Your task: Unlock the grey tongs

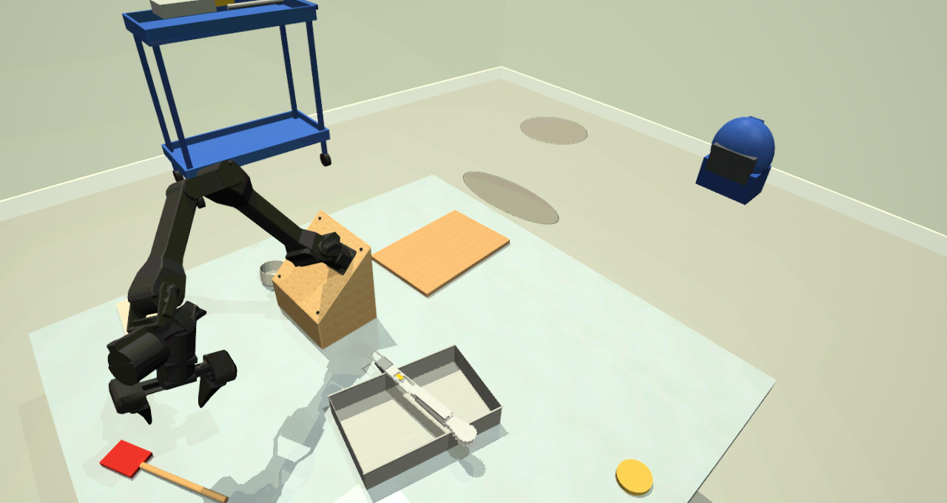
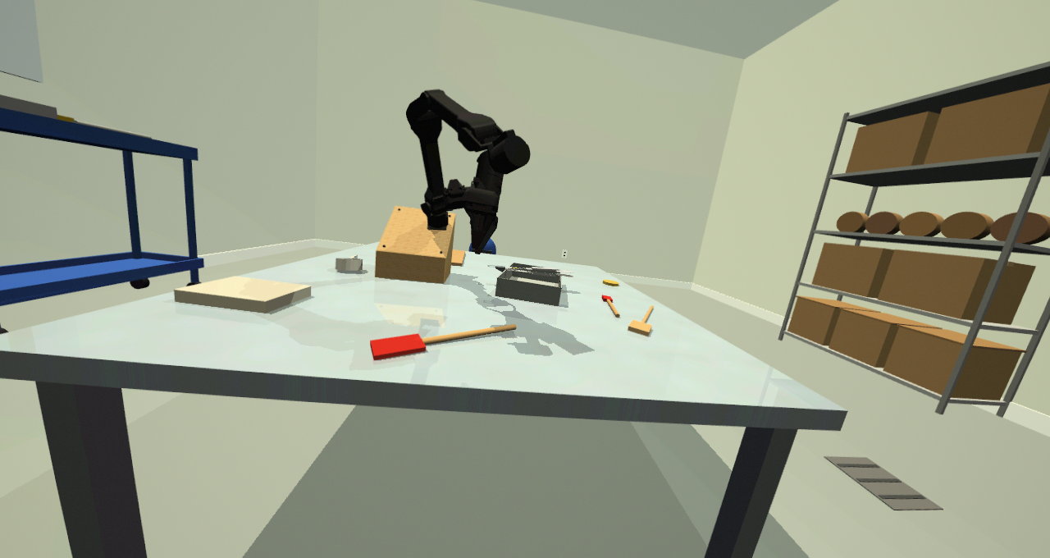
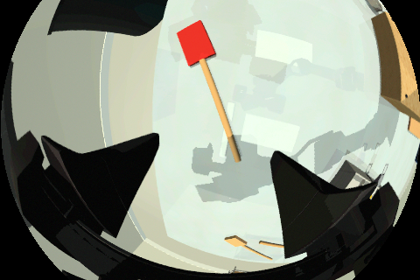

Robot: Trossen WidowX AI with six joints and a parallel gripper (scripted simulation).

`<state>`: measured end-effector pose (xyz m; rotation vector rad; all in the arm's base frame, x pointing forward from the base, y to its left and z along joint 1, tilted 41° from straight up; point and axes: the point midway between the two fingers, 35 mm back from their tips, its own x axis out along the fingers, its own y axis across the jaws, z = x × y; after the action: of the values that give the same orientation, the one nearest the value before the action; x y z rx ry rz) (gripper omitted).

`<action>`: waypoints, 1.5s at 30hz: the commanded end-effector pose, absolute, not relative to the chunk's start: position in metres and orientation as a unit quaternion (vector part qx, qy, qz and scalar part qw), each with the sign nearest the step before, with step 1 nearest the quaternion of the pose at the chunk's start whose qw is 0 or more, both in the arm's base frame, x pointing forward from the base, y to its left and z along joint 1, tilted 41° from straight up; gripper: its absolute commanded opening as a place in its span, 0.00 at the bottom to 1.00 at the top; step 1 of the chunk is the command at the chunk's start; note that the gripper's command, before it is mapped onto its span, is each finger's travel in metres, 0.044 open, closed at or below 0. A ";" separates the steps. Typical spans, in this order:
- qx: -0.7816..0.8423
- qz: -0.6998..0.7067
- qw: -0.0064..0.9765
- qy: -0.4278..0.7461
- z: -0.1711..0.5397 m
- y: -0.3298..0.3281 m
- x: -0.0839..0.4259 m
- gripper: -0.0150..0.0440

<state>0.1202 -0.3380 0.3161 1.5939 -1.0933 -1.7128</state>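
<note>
The grey tongs (image 1: 427, 399) (image 2: 545, 269) lie across the roasting tin (image 1: 431, 464) (image 2: 528, 290), arms together. In the top view the end near the yellow mark points up-left and the scalloped tips overhang the near right wall. The wooden board (image 1: 443, 251) (image 2: 458, 258) lies flat behind the tin with nothing on it. My gripper (image 1: 175, 413) (image 3: 216, 149) is open and empty, fingers wide apart, in the air above the table, left of the tin in the top view. The wrist view shows the tin and tongs only partly, behind one finger.
A sloped wooden block (image 1: 351, 308) (image 2: 411, 268) (image 3: 391, 61) carries the arm's base between me and the board. A red-headed tool (image 1: 126, 458) (image 2: 398, 345) (image 3: 196, 43) lies near my gripper. A small grey cup (image 1: 268, 273) (image 2: 349, 263), a cream slab (image 2: 242, 290) and a yellow disc (image 1: 634, 476) (image 2: 610, 282) are also there.
</note>
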 end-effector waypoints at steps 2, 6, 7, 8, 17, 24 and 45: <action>0.599 -0.636 0.274 -0.401 0.311 -0.338 0.126 0.84; 0.624 -0.635 0.268 -0.368 0.286 -0.335 0.155 0.69; 0.633 -0.634 0.262 -0.358 0.277 -0.333 0.164 0.69; 0.644 -0.633 0.256 -0.346 0.266 -0.330 0.176 0.69; 0.717 -0.640 0.164 -0.222 0.152 -0.269 0.269 0.69; 0.720 -0.676 0.078 -0.136 0.068 -0.191 0.308 0.69; 0.705 -0.701 0.036 -0.103 0.029 -0.147 0.305 0.69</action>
<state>0.3069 -0.1483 0.0321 2.1632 -0.3147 -2.1445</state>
